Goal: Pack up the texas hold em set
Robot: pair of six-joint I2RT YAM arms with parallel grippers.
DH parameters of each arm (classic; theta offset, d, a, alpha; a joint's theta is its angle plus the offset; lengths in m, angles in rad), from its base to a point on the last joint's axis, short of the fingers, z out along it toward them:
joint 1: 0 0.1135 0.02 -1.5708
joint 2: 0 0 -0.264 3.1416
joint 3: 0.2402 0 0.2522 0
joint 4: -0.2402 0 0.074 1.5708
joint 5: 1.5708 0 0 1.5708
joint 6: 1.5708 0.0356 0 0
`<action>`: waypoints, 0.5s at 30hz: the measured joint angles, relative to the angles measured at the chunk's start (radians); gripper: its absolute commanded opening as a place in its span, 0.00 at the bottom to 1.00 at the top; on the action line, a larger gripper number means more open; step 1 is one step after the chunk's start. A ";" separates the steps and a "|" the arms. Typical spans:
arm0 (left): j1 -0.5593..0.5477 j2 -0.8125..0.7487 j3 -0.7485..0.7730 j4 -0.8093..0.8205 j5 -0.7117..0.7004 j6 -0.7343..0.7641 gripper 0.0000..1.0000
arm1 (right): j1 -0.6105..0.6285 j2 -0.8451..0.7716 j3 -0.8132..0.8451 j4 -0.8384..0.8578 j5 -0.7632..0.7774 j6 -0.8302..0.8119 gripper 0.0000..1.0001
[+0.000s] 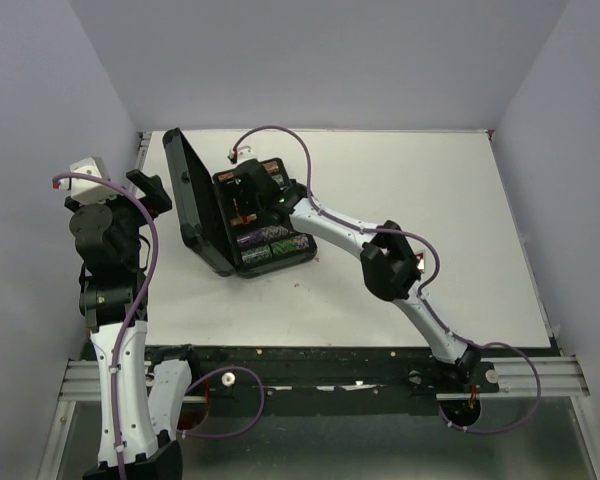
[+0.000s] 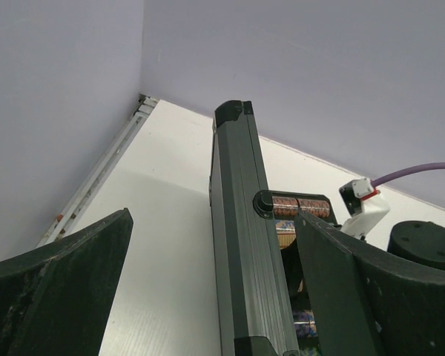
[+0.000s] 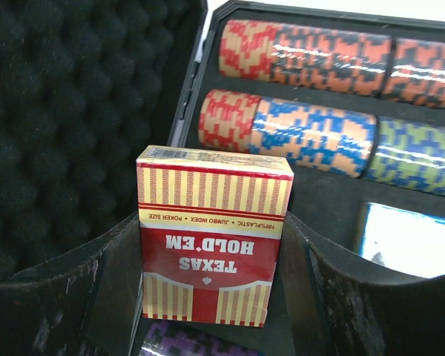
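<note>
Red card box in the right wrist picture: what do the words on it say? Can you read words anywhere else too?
"TEXAS HOLD'EM": on the red card deck, upside down in the right wrist view.
"100% PLASTIC · JUMBO INDEX · POKER SIZE": small band on the same deck, also upside down.
Poker chips: coloured patterns only, no words.
Top and left wrist views: nothing readable.

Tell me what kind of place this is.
Probably a robot test cell: a white table boxed in by plain walls, with a left arm and right arm mounted on a metal rail.
</note>
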 measured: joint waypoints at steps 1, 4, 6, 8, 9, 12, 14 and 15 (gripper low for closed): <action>0.000 -0.001 0.000 0.001 0.000 0.000 0.99 | 0.007 0.017 0.016 0.001 0.000 -0.003 0.01; 0.000 -0.003 0.000 0.001 0.000 0.000 0.99 | 0.019 0.043 0.026 0.001 0.004 -0.018 0.01; 0.000 -0.003 0.000 0.002 0.001 0.000 0.99 | 0.026 0.058 0.027 0.006 0.015 -0.032 0.01; 0.001 -0.003 -0.001 0.002 0.004 0.000 0.99 | 0.027 0.063 0.034 0.011 0.021 -0.040 0.01; 0.001 -0.003 -0.001 0.002 0.005 0.000 0.99 | 0.027 0.063 0.035 0.011 0.024 -0.046 0.01; 0.002 -0.002 -0.002 0.002 0.008 0.000 0.99 | 0.027 0.063 0.036 0.011 0.042 -0.067 0.01; 0.002 -0.002 -0.002 0.002 0.008 0.000 0.99 | 0.027 0.063 0.037 0.011 0.055 -0.080 0.01; 0.002 -0.002 -0.002 0.002 0.008 0.000 0.99 | 0.027 0.063 0.038 0.011 0.061 -0.087 0.01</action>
